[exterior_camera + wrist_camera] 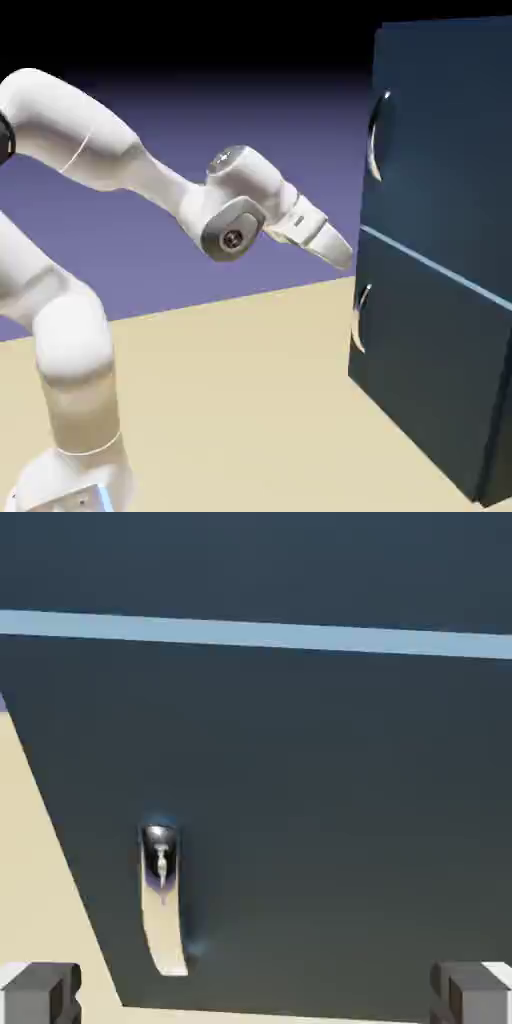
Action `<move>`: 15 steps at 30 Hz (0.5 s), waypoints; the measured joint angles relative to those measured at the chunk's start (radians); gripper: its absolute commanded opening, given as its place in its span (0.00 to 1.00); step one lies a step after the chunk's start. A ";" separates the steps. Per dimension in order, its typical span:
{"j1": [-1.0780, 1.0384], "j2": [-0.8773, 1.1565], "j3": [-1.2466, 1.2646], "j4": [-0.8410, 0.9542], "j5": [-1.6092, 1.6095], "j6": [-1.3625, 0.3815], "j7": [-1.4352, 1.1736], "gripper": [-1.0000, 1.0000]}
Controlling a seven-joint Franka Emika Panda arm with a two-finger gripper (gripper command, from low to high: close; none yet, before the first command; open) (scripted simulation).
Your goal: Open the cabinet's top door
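Claw (256, 994) (wide open) hangs below the top door's (450, 150) handle (373, 140), apart.

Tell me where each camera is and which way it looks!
Exterior view: stands beside the robot, looking at its white arm, its hand and the blue cabinet.
Hand view: rides on the hand, looking along it at the cabinet doors; two grey finger tips show at the bottom.
Both show the pale seam and lower handle.

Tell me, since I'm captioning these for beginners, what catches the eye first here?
The tall navy cabinet filling the exterior view's right side, split by a pale seam. Then the white arm reaching toward it from the left, its gripper open before the doors.
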 measured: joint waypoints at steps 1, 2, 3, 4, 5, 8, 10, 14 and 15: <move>-0.028 -0.022 0.018 0.007 0.043 -0.015 -0.016 0.50; -0.056 -0.044 0.037 0.014 0.087 -0.030 -0.031 0.50; -0.084 -0.067 0.055 0.021 0.130 -0.045 -0.047 0.50; -0.112 -0.089 0.073 0.028 0.174 -0.060 -0.063 0.50; -0.140 -0.111 0.092 0.034 0.217 -0.075 -0.079 0.50; -0.225 -0.178 0.147 0.055 0.348 -0.119 -0.126 0.50; -0.281 -0.222 0.184 0.069 0.435 -0.149 -0.157 0.50; -0.393 -0.311 0.257 0.096 0.609 -0.209 -0.220 0.50; -0.421 -0.334 0.275 0.103 0.652 -0.224 -0.236 0.50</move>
